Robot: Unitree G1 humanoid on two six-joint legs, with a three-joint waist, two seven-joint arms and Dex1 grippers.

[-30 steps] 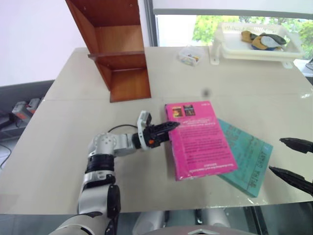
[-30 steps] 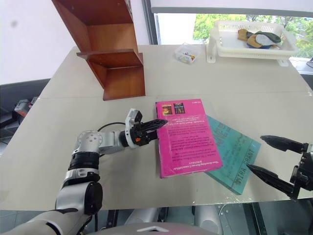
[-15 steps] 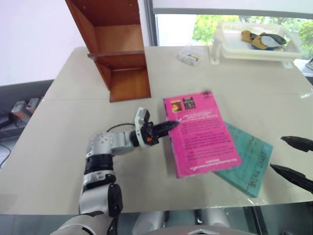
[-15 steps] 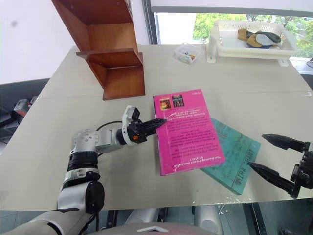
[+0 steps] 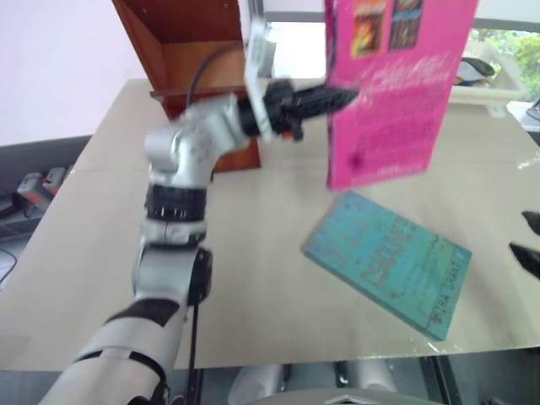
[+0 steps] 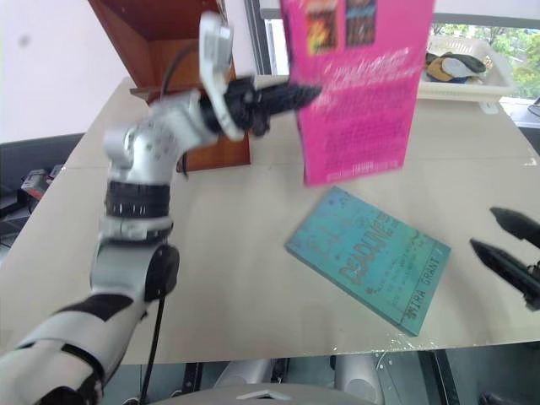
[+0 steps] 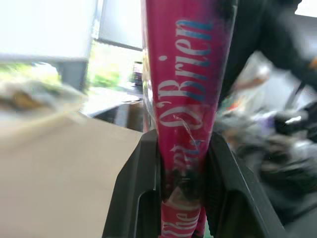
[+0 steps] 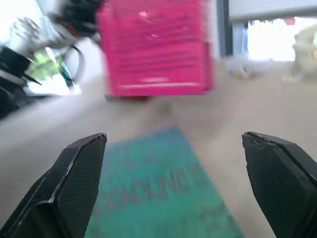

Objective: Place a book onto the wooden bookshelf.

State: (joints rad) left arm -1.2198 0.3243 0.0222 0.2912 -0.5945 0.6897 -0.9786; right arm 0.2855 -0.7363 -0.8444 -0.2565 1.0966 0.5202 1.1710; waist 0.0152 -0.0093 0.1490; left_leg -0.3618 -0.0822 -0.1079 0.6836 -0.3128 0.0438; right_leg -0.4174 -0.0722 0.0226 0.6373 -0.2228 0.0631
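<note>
Seen past my right gripper [image 8: 173,191]: two black fingers [image 8: 74,188], set wide apart with nothing between them. Beyond and between them, a teal-blue book [image 8: 158,198] lay flat on the pale table [image 8: 257,104], its lettering too blurred to read. Above it, the book [image 8: 153,47], bright magenta-pink with lines of dark text, hung upright in the air, clear of the table. Far side: a bright window [image 8: 272,32], with a small pale clutter [image 8: 242,69] on the table near it, too blurred to name.
</note>
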